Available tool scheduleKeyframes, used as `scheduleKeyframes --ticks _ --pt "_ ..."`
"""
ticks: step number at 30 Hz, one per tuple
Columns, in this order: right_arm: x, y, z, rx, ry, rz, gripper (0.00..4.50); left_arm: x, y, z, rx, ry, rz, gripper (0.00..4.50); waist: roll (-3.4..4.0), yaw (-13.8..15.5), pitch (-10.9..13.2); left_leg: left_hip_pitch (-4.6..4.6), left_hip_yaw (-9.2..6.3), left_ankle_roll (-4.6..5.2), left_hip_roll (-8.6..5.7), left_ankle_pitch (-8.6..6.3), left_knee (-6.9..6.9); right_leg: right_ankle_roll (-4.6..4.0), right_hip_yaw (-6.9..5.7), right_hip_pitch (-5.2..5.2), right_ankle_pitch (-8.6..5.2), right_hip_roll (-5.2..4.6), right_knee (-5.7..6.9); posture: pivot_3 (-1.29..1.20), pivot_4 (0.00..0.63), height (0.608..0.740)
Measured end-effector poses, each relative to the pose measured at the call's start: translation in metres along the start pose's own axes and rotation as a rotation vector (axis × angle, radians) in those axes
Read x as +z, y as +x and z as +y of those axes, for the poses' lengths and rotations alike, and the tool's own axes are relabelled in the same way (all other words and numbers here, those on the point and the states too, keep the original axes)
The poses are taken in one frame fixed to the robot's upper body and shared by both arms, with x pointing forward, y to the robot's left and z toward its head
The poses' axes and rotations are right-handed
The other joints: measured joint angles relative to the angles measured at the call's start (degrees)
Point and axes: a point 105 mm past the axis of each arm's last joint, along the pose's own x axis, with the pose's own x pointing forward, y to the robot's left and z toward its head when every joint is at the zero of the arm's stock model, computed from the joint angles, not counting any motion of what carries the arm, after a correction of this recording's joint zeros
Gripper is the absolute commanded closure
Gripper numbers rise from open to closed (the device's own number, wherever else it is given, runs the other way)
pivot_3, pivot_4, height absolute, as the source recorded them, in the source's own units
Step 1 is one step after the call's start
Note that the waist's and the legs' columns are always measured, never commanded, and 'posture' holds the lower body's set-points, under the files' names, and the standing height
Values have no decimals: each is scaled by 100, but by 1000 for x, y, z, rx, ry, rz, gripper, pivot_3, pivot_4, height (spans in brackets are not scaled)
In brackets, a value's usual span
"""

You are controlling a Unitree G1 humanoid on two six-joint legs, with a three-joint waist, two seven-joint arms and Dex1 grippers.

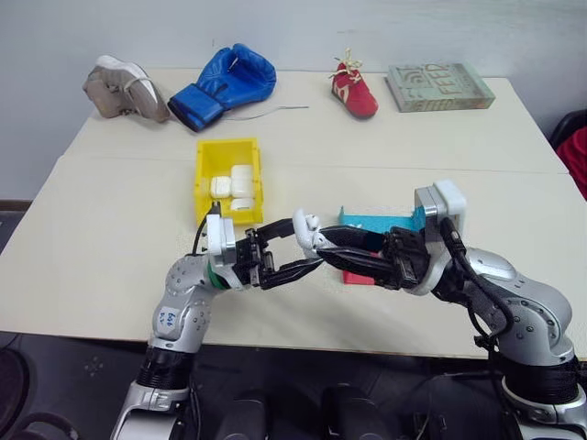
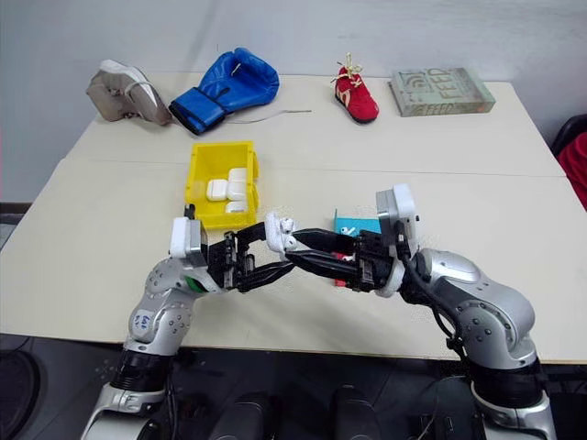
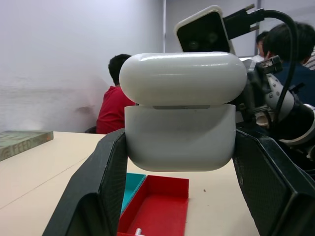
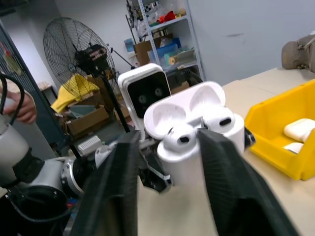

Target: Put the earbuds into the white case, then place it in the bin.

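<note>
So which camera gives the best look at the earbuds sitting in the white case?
The right wrist view: the white case has its lid open toward the camera, with both earbuds in their sockets. The left wrist view shows the case's back, hiding them. Both eye views show the case small between the grippers.

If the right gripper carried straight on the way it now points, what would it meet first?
Most likely the white case, open in the left gripper directly ahead of the right gripper, earbuds seated inside.
</note>
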Motion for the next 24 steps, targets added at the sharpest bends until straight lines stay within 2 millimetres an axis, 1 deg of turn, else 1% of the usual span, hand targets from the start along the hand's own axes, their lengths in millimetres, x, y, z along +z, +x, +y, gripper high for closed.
scheduleKeyframes --ticks 2,3,7,8,9,11,13,15,18,19,22,24 --pt "-8 -10 0 -20 39 42 1754 2 0 0 0 3 -10 1722 -1 20 1 -3 -1 2 0 -1 0 0 -1 1 0 -1 -1 0 150 740" --pt "-8 -19 0 -37 61 54 1754 3 -3 1 9 7 -3 1722 -2 29 1 -3 -1 5 0 -3 2 0 -1 2 0 -1 -3 0 150 740" --pt "4 -57 1 -145 79 72 1754 2 -17 8 33 11 77 1722 -3 43 2 -3 -2 7 0 -4 1 0 -4 6 0 -2 -10 0 150 740" --pt "4 -65 2 -174 76 84 2121 -1 -22 10 32 21 134 1722 -4 46 2 -3 -2 8 0 -4 -1 0 -5 8 0 -1 -14 0 150 740" --pt "4 -69 2 -195 66 95 2332 -6 -27 11 25 38 208 1722 -4 50 2 -3 -1 8 0 -4 -1 0 -4 9 0 0 -16 0 150 740" --pt "4 -72 3 -211 11 140 3005 -24 -34 14 -34 91 412 1722 -3 26 2 3 10 11 -1 -2 -2 0 5 11 0 3 -15 0 150 740" --pt "6 -71 3 -215 -61 172 3726 -35 -35 14 -93 132 528 1722 -3 12 2 7 11 12 -1 -2 -4 0 9 13 0 4 -15 0 150 740" --pt "9 -60 3 -188 -122 188 4434 -39 -26 14 -119 141 555 1722 -4 8 2 5 11 12 0 -2 -4 0 12 10 0 4 -15 0 150 740" --pt "9 -37 4 -136 -184 210 4476 -42 -12 13 -159 148 568 1722 -4 0 3 4 9 10 2 -2 -9 0 10 4 0 4 -13 0 150 740" --pt "5 -27 3 -117 -200 223 4476 -44 -9 12 -178 164 587 1722 -4 -8 3 4 9 9 2 -1 -10 0 10 1 0 4 -12 0 150 740" --pt "-6 -6 1 -89 -221 247 4476 -50 -4 7 -209 171 598 1722 -4 2 3 0 8 8 2 0 -8 0 9 -2 0 4 -11 0 150 740" --pt "-14 -2 -4 -107 -239 272 4476 -50 -1 5 -214 177 589 1722 -5 23 3 -5 2 8 1 0 -4 0 5 -2 0 2 -11 0 150 740"
